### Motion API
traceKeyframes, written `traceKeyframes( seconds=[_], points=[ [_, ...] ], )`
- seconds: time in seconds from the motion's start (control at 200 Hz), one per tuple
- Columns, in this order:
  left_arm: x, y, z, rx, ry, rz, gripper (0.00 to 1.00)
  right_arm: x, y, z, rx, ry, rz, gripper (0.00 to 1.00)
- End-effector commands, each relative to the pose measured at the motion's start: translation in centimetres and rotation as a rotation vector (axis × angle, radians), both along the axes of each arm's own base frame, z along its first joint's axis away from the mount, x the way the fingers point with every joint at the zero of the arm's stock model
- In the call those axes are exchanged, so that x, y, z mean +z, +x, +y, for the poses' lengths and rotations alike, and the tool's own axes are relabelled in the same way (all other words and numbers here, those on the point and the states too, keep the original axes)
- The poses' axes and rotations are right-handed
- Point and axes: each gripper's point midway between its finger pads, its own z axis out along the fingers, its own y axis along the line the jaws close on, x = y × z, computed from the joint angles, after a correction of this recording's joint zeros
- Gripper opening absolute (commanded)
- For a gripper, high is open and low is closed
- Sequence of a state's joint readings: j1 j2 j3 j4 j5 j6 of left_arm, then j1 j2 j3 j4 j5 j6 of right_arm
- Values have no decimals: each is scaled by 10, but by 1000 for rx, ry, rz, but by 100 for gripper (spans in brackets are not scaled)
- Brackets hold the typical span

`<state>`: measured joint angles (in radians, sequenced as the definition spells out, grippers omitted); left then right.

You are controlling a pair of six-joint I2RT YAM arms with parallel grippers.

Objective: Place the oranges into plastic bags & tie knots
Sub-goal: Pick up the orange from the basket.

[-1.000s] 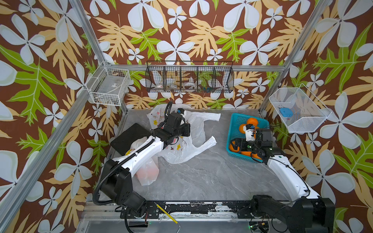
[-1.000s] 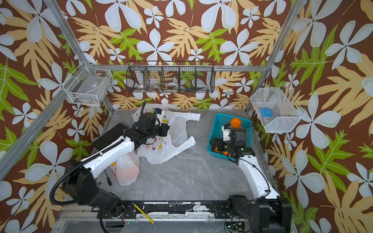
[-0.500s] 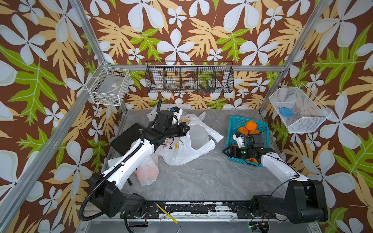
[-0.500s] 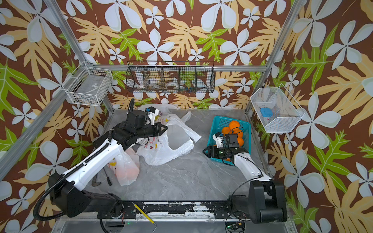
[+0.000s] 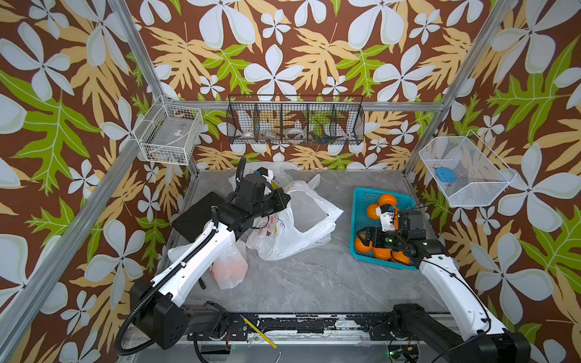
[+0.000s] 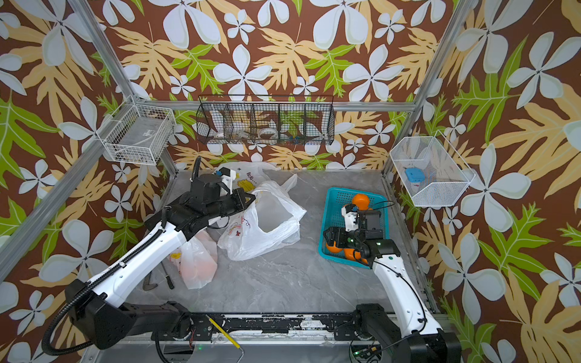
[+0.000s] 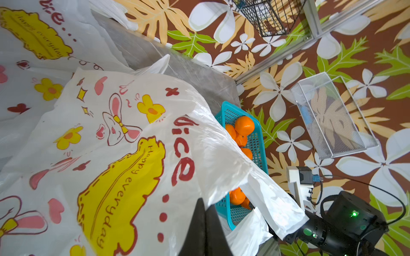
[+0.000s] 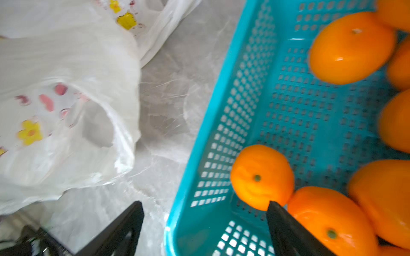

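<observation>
**While the left gripper [image 7: 203, 207] pinches a plastic bag [image 5: 283, 242], the right gripper [image 8: 204, 208] hovers spread over oranges [image 5: 386, 200]**

Grey marble-look table [image 5: 314, 283], leafy floral wallpaper [image 5: 273, 72] all round. Left jaws are pressed together on the plastic bag's rim. It slumps on the table, mouth gaping toward the teal basket [image 5: 356, 213]. Right jaws straddle the basket's wall, one fingertip [image 8: 284, 221] just beside the nearest orange [image 8: 261, 177], stem end toward the wrist camera.

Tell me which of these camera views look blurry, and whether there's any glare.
Right wrist view: motion-smeared, the printed bag and the oranges soft, small white glints on the fruit. Left wrist view: crisp on the bag's print, no glare. Both top views: sharp, evenly lit, only faint shadows on the table.
</observation>
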<state>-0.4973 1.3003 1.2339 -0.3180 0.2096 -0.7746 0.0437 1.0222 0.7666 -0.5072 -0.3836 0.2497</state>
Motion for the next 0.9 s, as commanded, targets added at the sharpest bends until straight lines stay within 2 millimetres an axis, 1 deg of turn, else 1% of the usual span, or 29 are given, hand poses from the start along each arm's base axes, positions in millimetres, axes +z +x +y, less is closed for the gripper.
traceKeyframes(
  seconds=[0.0,0.08,0.125,0.21,0.41,0.596,0.731,0.896],
  points=[
    [10,2,12,112,-77,16,0,-23,-2,-26,-76,-144,87,89],
    [12,-3,10,116,-106,31,0,-41,-5,-24,-57,-157,158,89],
    [12,-5,6,107,-117,40,0,-51,-6,-21,-42,-165,187,89],
    [13,-8,-1,93,-127,46,0,-64,-5,-15,-24,-168,210,89],
    [16,-6,-4,91,-135,27,0,-81,-1,-11,-9,-194,245,90],
    [13,-5,-7,85,-144,27,0,-105,-1,-12,-1,-216,303,90],
    [13,-6,-10,72,-150,31,0,-118,2,-13,-2,-230,325,86],
    [11,-6,-12,68,-145,30,0,-120,9,-15,-16,-240,296,79]
  ],
)
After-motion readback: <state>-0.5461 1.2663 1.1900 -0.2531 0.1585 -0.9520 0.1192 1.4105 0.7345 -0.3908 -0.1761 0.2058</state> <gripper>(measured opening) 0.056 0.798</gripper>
